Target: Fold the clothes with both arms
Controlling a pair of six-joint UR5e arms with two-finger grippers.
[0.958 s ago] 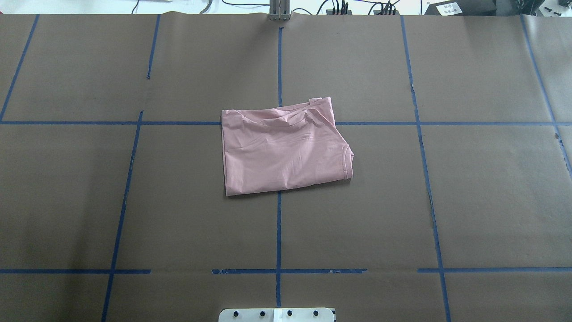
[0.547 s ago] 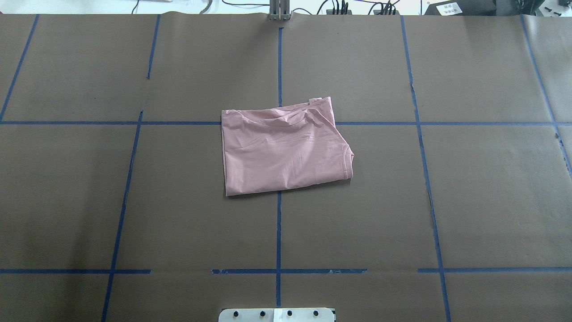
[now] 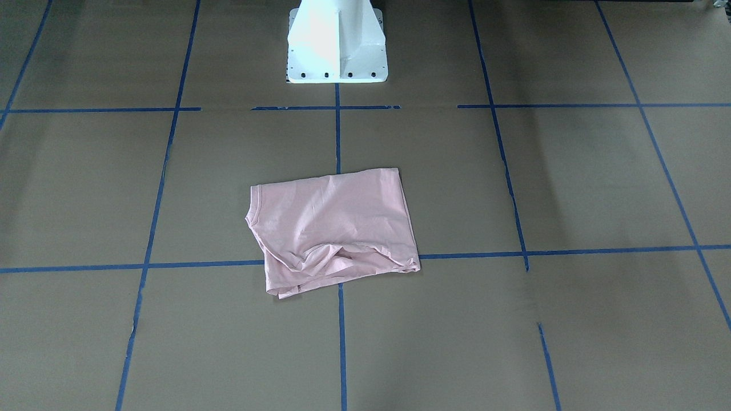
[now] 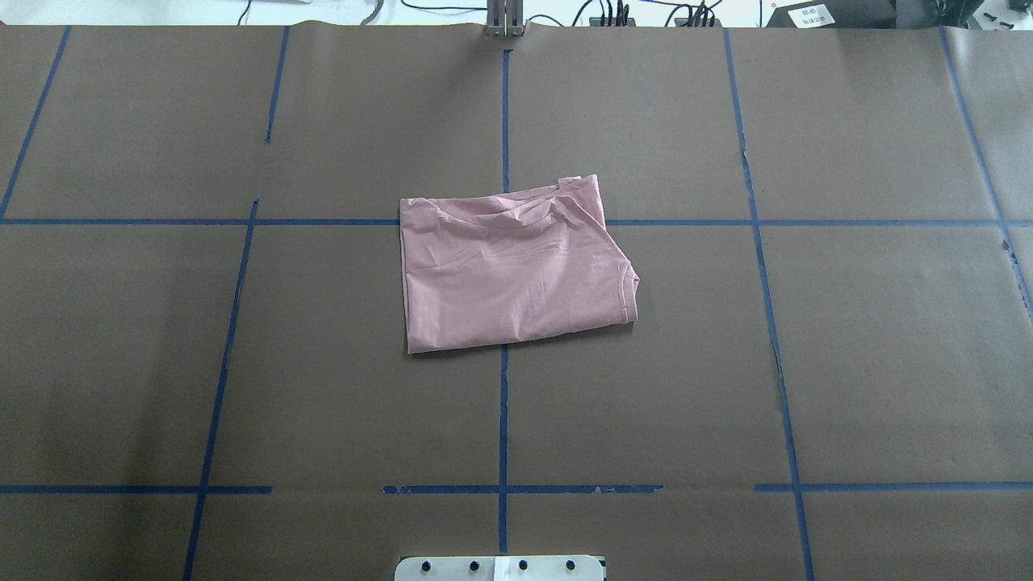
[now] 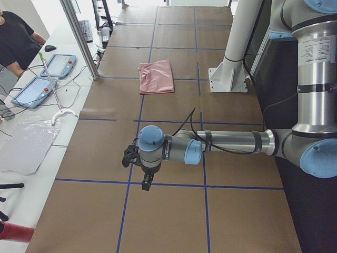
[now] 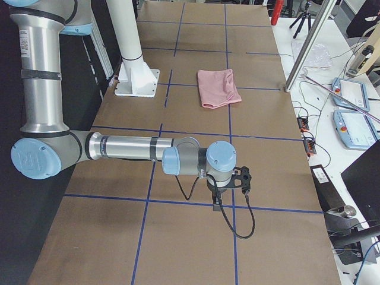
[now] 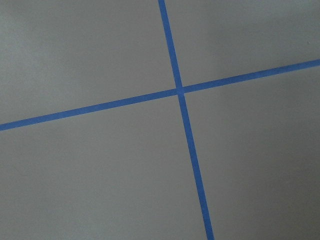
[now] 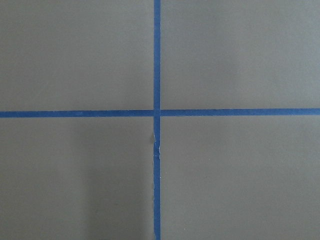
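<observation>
The pale pink T-shirt (image 4: 508,274) lies folded into a rough rectangle at the table's middle, plain wrinkled side up, one sleeve hem at its right edge. It also shows in the front-facing view (image 3: 337,228) and small in the side views (image 5: 156,77) (image 6: 217,88). No print shows. My left gripper (image 5: 146,183) hangs over bare table far to the shirt's left. My right gripper (image 6: 217,196) hangs over bare table far to its right. Both show only in the side views, so I cannot tell whether they are open or shut. Both wrist views show only brown table and blue tape crosses.
The white pedestal base (image 3: 337,51) stands at the robot's side of the table, nearer me than the shirt. Blue tape lines (image 4: 503,403) grid the brown table cover. An operator (image 5: 16,37) and tablets (image 5: 58,66) are at a side bench beyond the far edge.
</observation>
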